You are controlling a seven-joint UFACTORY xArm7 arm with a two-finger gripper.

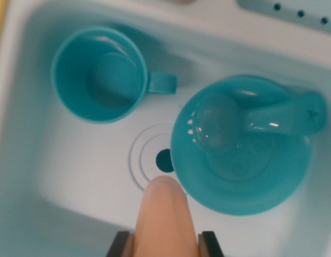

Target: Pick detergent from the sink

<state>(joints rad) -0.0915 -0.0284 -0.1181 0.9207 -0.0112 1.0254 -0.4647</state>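
At the bottom edge of the wrist view, at six o'clock, the gripper shows only as two dark finger tips, one at each side of a peach-coloured bottle. This bottle is the detergent. It stands between the two fingers and they lie close against its sides, so the gripper is closed on it and holds it. The rounded top of the bottle points up in the picture, toward the middle of the sink.

Just beyond the bottle top, close to the centre of the view, is the drain, a dark round hole with raised rings around it. The tip of the bottle covers the lower part of these rings.

At about three o'clock from the drain lies a teal bowl. Its left rim reaches the drain rings and also comes just beside the bottle top. Inside the bowl rests a scoop with a round clear head and a teal handle; the handle goes out over the bowl rim toward two o'clock.

At about ten o'clock from the drain stands a teal cup, upright, and I see into it from above. Its handle points to the wrist view's right, toward the bowl, but does not touch it.

At the top right corner, at one o'clock, a pale strip with three small dark holes is visible beyond the sink wall. The picture is somewhat blurred.
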